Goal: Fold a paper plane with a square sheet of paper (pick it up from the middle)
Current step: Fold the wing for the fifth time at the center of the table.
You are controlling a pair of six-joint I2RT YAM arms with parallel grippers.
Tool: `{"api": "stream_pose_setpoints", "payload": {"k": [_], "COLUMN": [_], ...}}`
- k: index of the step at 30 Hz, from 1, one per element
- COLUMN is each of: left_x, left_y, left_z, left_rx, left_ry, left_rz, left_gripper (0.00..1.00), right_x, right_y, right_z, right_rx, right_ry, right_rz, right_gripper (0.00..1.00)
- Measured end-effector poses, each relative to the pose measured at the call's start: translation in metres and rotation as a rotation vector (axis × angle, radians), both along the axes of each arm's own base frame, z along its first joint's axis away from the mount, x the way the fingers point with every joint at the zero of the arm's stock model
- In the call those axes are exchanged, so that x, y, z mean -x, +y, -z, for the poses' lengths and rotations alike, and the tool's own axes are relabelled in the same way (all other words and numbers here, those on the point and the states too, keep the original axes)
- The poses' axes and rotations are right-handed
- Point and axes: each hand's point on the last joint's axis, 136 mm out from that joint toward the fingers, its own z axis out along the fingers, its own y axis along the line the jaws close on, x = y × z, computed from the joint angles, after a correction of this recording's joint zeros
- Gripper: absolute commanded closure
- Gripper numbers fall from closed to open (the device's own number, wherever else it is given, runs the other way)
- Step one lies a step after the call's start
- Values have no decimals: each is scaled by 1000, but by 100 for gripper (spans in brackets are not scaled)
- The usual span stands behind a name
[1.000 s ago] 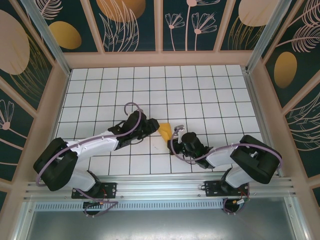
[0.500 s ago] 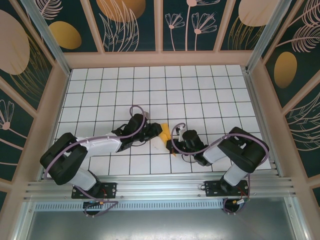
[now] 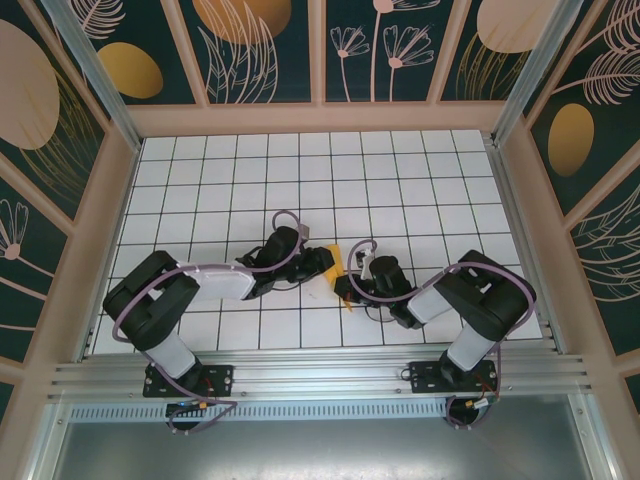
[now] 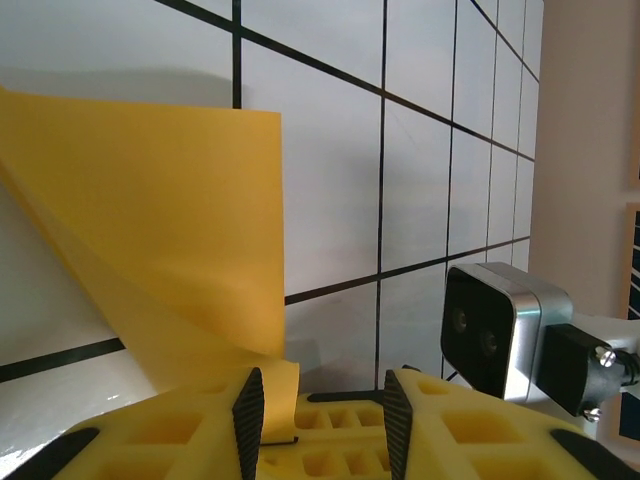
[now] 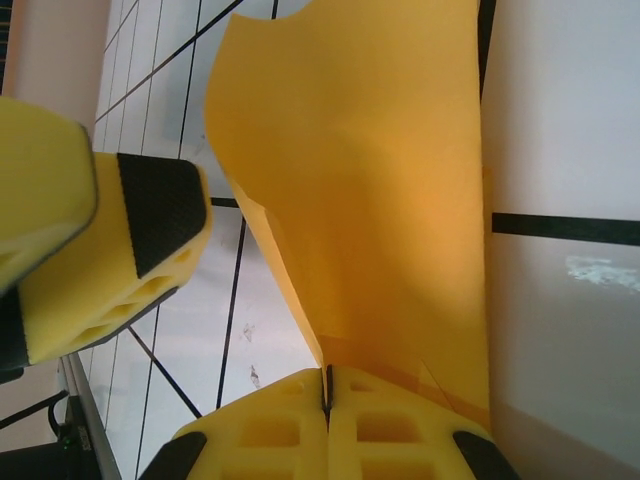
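No words, labels, brand marks, numbers or signs could be read. The wall panels (image 3: 250,50) carried drawn leaves, flowers and ovals rather than lettering, and the white surface (image 3: 400,170) carried plain black grid lines.

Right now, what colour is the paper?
Orange-yellow, plain; the paper shows best in the right wrist view.

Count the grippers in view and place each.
2. The left gripper, partly open, is at an edge of the sheet; the right gripper is shut on it.
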Motion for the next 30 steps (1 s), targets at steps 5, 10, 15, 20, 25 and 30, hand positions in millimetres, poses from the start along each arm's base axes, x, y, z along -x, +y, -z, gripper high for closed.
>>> {"api": "stream_pose_setpoints", "payload": {"k": [5, 10, 15, 20, 25, 30], "left_x": [-6, -8, -12, -15, -18, -18], "left_y": [-5, -6, -10, -13, -15, -15], "left_z": [7, 13, 11, 8, 8, 9], "left_rx": [0, -12, -12, -8, -11, -13], "left_ry": [-4, -3, -15, -29, -33, -34], "left_rz": [2, 2, 4, 8, 12, 14], "left_gripper": [62, 62, 62, 62, 63, 63], "right_x": [-1, -2, -6, -4, -1, -2], "right_y": [4, 4, 5, 7, 2, -3], "right_z": [-3, -3, -14, -11, -1, 3], "right_rx": [-9, 30, 98, 202, 301, 341], "right_ry": [0, 1, -59, -101, -117, -124], "right_rz": [-13, -23, -33, -56, -60, -59], "right_gripper": [97, 85, 75, 73, 78, 95]}}
